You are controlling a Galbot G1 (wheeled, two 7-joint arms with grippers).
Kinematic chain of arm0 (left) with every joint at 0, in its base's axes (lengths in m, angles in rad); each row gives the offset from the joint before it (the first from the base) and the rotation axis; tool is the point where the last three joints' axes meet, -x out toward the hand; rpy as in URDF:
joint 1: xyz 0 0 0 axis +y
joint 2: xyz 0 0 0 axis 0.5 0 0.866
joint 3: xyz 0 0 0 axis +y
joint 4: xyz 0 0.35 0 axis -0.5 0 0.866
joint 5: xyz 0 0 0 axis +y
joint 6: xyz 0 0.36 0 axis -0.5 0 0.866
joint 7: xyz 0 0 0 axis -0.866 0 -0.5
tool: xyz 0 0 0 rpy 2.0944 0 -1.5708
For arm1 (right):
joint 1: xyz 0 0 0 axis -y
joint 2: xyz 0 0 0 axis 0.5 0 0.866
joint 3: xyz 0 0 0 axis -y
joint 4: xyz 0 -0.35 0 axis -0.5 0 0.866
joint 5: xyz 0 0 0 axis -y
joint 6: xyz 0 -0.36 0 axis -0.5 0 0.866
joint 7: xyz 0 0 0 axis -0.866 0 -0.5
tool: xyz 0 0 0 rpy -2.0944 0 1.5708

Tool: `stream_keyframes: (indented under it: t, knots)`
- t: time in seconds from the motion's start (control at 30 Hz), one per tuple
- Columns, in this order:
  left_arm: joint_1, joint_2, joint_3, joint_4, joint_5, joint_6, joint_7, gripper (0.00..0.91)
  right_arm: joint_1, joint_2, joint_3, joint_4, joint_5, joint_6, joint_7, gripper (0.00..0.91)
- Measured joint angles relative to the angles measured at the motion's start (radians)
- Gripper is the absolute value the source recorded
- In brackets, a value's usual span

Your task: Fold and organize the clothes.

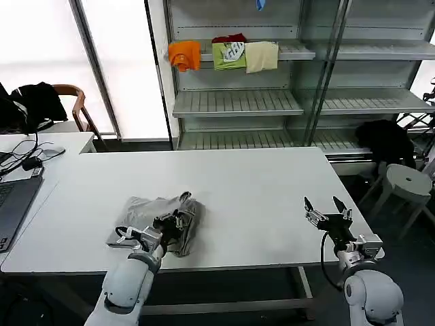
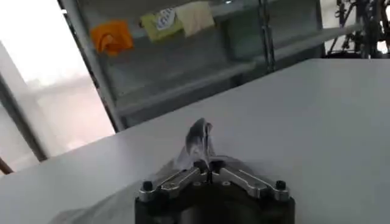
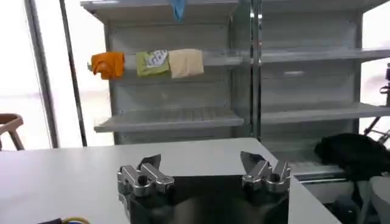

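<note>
**Left gripper pinching a grey shirt near the table's front edge**

A light grey shirt (image 1: 158, 219) lies partly folded on the white table (image 1: 258, 197), near the front edge and toward the left-hand corner. The left gripper (image 1: 178, 223) sits at the shirt's right side with its jaws closed on a fold of the fabric; in the left wrist view the pinched cloth (image 2: 200, 141) stands up between the fingertips. The right gripper (image 1: 327, 208) hovers over the table's front right corner, jaws spread wide and holding nothing. Orange, green and cream garments (image 1: 224, 54) hang on the shelving (image 1: 238, 102) behind the table.
</note>
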Motion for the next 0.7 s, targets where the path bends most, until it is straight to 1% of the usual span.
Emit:
stream_keyframes:
  t: [0.37, 0.7]
  knots:
    - [0.005, -0.021, 0.04, 0.028, -0.002, 0.003, -0.015, 0.907, 0.007, 0.001, -0.005, -0.024, -0.013, 0.004, -0.002, 0.907]
    - [0.004, -0.036, 0.055, 0.058, -0.084, 0.007, -0.016, 0.907, 0.01, -0.002, -0.005, -0.056, -0.028, 0.015, -0.011, 0.907]
